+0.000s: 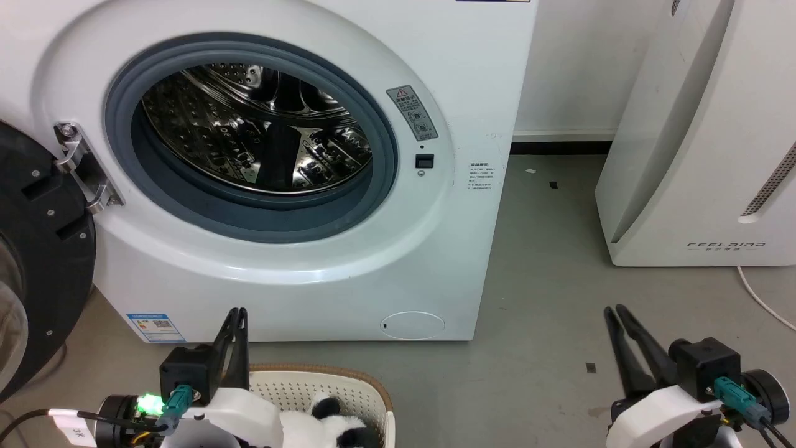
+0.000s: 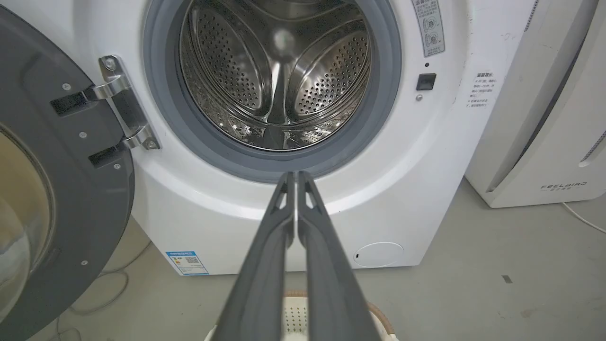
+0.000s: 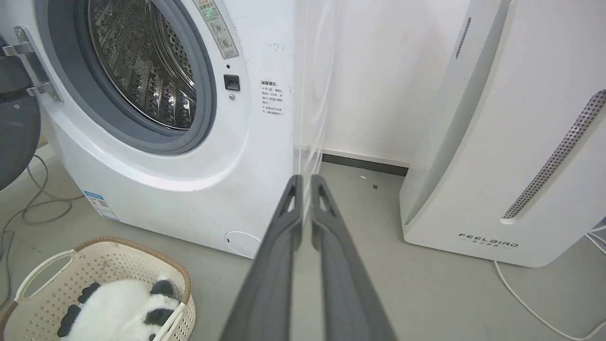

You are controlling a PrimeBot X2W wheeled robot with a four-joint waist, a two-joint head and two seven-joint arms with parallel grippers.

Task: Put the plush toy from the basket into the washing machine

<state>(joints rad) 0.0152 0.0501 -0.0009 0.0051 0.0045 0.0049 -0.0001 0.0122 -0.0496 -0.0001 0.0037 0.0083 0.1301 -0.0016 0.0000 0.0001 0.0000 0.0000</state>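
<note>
Head view: the left pincer (image 1: 239, 316), fingers together, hung over the oval cream perforated plastic basket (image 1: 351, 375) holding the fluffy black-and-white panda plush toy (image 1: 333, 428). The right pincer (image 1: 613, 312) was likewise closed and empty.
Left wrist view: the large white front-loading washing machine (image 2: 227, 222) stood open ahead of the fingertips.
Right wrist view: the toy lay in the basket, lower left of the fingers.

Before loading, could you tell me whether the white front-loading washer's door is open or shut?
Open: the black round door is swung aside, exposing the perforated steel drum.

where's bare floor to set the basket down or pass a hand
Free: grey floor between the washing machine and the white appliance, and the open drum mouth. Crowded: its left, where the open door stands.
</note>
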